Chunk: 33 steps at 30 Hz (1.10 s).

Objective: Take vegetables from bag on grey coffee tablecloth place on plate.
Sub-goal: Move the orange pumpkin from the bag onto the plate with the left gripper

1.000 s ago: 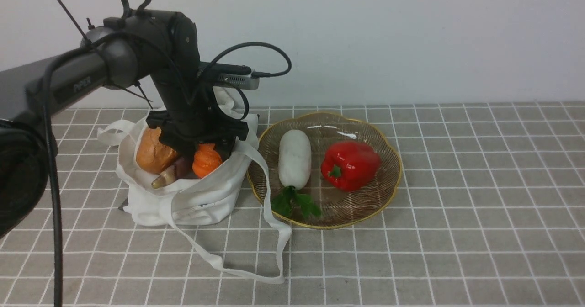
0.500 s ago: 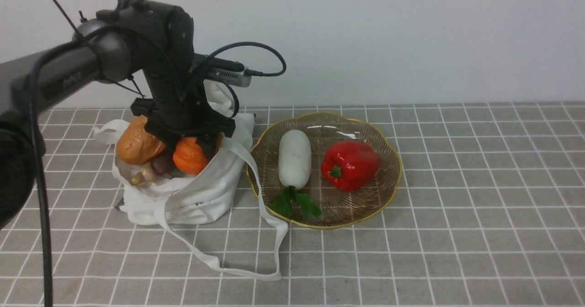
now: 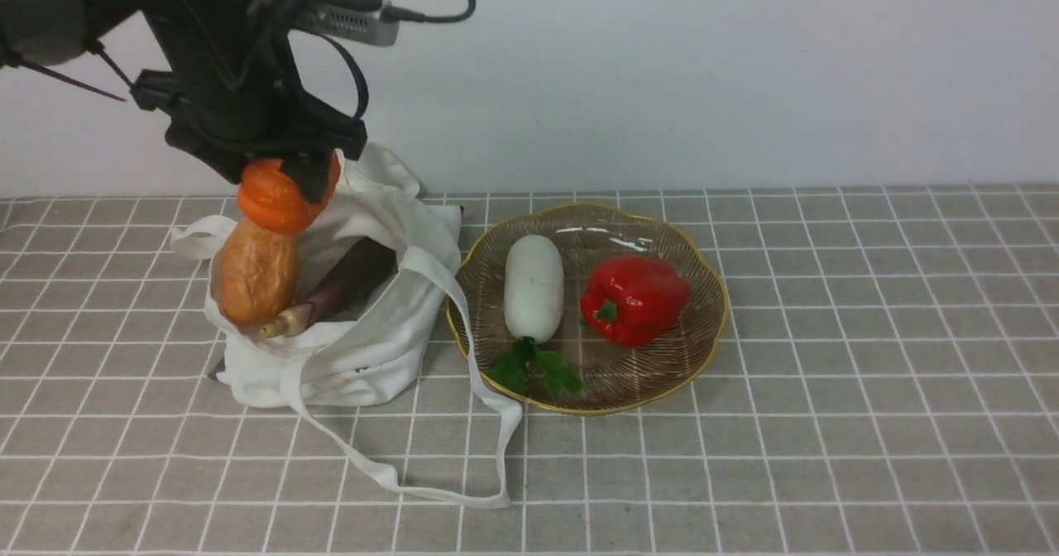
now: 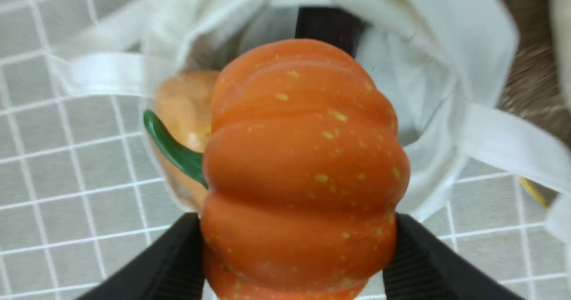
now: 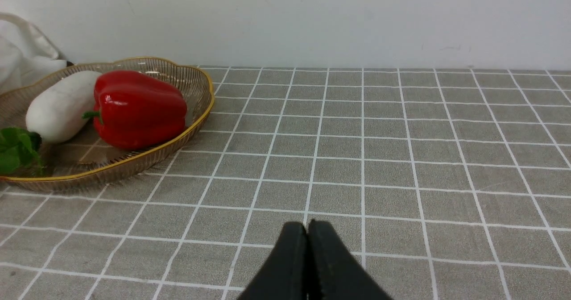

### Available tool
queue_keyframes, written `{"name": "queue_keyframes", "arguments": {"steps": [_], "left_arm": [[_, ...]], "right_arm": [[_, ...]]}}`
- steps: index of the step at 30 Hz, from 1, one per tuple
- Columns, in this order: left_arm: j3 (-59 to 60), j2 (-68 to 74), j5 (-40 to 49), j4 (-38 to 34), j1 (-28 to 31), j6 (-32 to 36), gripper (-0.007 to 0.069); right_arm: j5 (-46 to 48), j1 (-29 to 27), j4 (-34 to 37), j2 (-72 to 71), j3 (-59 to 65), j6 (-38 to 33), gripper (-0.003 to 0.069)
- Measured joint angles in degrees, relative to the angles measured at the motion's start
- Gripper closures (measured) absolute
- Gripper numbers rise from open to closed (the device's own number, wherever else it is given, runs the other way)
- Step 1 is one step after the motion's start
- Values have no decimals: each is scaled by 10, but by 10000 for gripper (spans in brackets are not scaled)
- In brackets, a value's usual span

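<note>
Tablecloth [image 3: 827,374]: plate [image 3: 662,361] w/ radish [image 3: 534,287], pepper [image 3: 634,299]; left end effector [image 3: 285,182] grips pumpkin [image 3: 277,202] over bag [image 3: 364,366]; right end effector [image 5: 308,246] closed.

Radish [image 3: 534,283] and red pepper [image 3: 634,299] occupy the middle of the plate [image 3: 654,378]; its near-right portion lies bare. A bag strap [image 3: 486,374] crosses the left rim. Tablecloth [image 3: 869,357] right of the plate stands open.

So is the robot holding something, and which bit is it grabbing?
Yes: the left gripper has its fingers pinching the orange pumpkin by its two ribbed sides. The green stem is free. The right gripper holds nothing.
</note>
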Motion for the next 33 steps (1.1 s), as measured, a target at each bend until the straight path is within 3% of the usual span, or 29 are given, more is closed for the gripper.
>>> {"name": "queue_keyframes", "arguments": {"steps": [8, 14, 20, 23, 33], "left_arm": [[0, -37, 1, -169, -30, 23, 167], [0, 31, -55, -253, -104, 50, 167], [0, 98, -155, -236, -162, 38, 167], [0, 126, -202, -189, -182, 19, 167], [0, 141, -168, -157, -199, 17, 167]], "right_arm": [[0, 0, 0, 0, 0, 0, 674], [0, 0, 0, 0, 0, 0, 674], [0, 0, 0, 0, 0, 0, 674], [0, 0, 0, 0, 0, 0, 674], [0, 0, 0, 0, 0, 0, 674]]}}
